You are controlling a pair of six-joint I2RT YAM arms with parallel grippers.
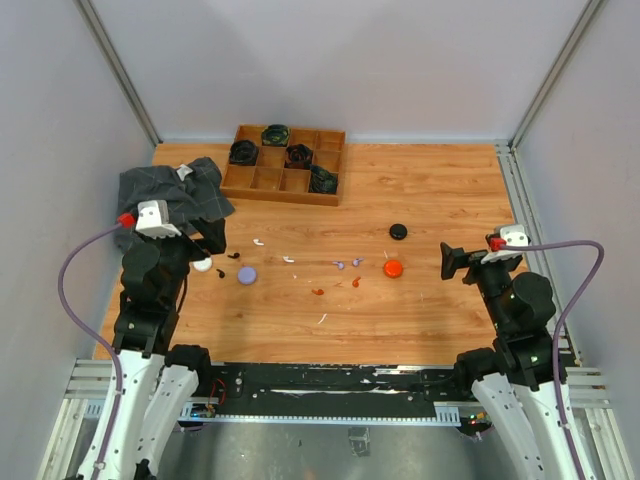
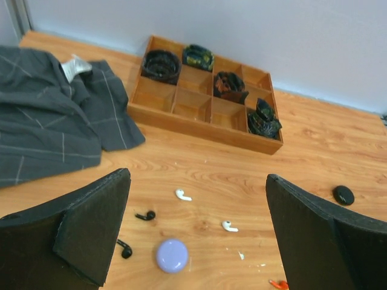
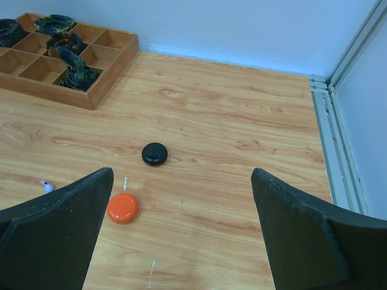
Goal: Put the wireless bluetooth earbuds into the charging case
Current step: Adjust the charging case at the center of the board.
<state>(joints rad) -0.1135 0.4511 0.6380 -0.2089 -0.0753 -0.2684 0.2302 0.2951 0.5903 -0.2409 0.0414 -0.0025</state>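
Note:
Tiny earbuds lie scattered mid-table: two white (image 1: pixel 258 242) (image 2: pixel 182 195), two black (image 1: pixel 221 272) (image 2: pixel 146 215), two lilac (image 1: pixel 339 264) and two orange-red (image 1: pixel 317 292). Round cases lie among them: lilac (image 1: pixel 247 274) (image 2: pixel 172 254), white (image 1: pixel 203 264), black (image 1: pixel 398 231) (image 3: pixel 155 153) and orange (image 1: pixel 393 268) (image 3: pixel 123 207). All cases look shut. My left gripper (image 1: pixel 210 238) (image 2: pixel 198 181) is open and empty, above the white and black earbuds and the lilac case. My right gripper (image 1: pixel 452 261) (image 3: pixel 181 178) is open and empty, right of the orange and black cases.
A wooden compartment tray (image 1: pixel 262 178) (image 2: pixel 192 104) with dark coiled items stands at the back. A grey checked cloth (image 1: pixel 165 195) (image 2: pixel 48 121) lies at the back left, beside my left arm. A metal rail (image 3: pixel 338 151) runs along the table's right edge.

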